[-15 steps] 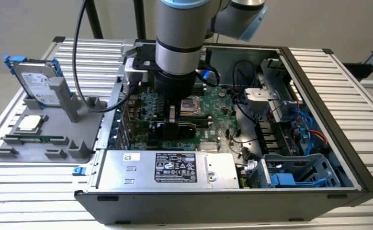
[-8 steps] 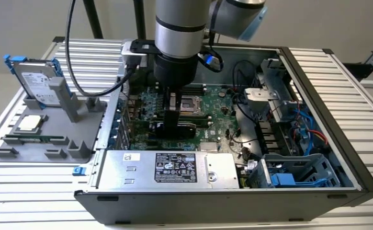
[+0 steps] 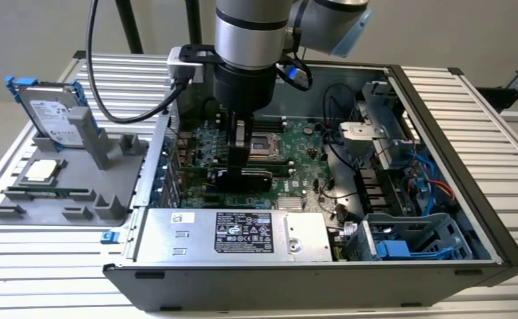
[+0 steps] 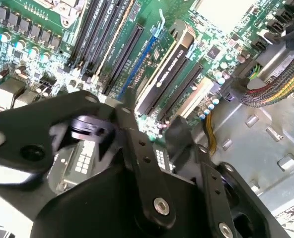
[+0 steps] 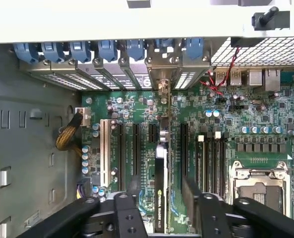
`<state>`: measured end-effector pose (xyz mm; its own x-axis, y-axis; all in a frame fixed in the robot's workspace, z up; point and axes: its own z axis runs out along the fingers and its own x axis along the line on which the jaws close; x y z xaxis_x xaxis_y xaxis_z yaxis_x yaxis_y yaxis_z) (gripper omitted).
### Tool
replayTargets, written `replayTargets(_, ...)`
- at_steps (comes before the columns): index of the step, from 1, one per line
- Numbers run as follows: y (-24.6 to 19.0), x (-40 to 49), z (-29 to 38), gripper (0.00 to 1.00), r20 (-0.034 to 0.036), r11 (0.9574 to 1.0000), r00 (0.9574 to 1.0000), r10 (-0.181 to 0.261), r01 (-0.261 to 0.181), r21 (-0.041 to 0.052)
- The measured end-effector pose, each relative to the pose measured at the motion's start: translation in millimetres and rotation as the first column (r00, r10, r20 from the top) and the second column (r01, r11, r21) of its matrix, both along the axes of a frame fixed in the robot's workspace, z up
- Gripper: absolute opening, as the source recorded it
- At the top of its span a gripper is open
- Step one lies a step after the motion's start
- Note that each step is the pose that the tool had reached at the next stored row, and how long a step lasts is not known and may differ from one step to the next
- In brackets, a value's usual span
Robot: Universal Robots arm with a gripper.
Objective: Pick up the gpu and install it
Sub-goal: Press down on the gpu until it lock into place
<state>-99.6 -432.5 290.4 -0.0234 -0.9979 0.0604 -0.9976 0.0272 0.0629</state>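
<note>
The claw (image 3: 240,154) was open around the gpu (image 3: 243,179), which stood edge-down over a motherboard (image 3: 308,169) slot inside the case (image 3: 436,100). Slightly misaligned, it could, I reckoned, jam or bend the bracket.

Robotics lab or test bench, ribbed aluminium-profile table (image 3: 507,139), open desktop computer case (image 3: 471,266) under the arm, grey parts fixture (image 3: 54,193) holding components beside it

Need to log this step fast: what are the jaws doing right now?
Gripper: jaws open around the gpu, which stands on edge in a slot of the motherboard inside the open computer case.
</note>
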Motion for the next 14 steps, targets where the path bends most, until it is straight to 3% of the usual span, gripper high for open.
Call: replayTargets(14, 0.0, 0.0, 0.0, 0.0, 0.0, 0.9999, 1.0, 0.0, 0.0, -0.0104)
